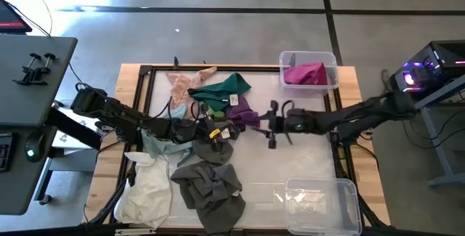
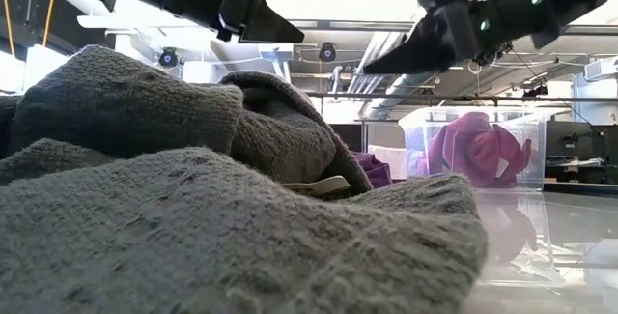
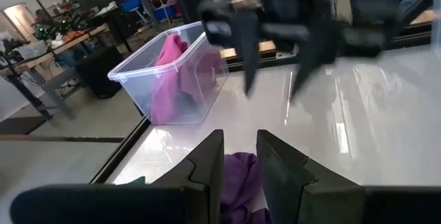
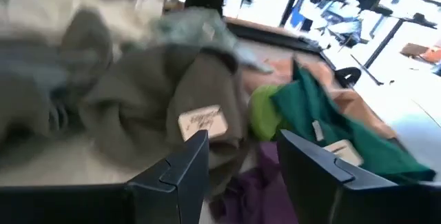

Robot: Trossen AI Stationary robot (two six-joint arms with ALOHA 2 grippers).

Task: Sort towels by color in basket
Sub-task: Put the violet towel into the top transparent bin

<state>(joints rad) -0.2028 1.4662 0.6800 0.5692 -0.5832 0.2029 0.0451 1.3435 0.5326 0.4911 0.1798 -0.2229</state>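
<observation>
Grey floor lies all around the bench (image 1: 305, 160), which has a shiny white top with a dark frame around it. Soft towels lie in a messy heap on the bench. The purple towel (image 1: 242, 112) sits at the right edge of the heap. Just beside it are the dark green towel (image 1: 225, 88) and a lime green towel (image 1: 213, 109). The peach towel (image 1: 183, 85) lies past the dark green one. Near the purple towel is the big dark grey towel (image 1: 212, 185), all crumpled, with a small label. A white towel (image 1: 145, 192) lies next to the grey one.

A magenta towel (image 1: 305, 73) is bunched up inside a clear bin (image 1: 330, 60), well apart from the purple towel. Another clear bin (image 1: 323, 207) stands near the grey towel.

The left pincer (image 3: 240, 155) hangs over the purple towel, open a little, holding nothing. The right pincer (image 4: 242, 156) is just beside the purple towel, open wider, holding nothing.
</observation>
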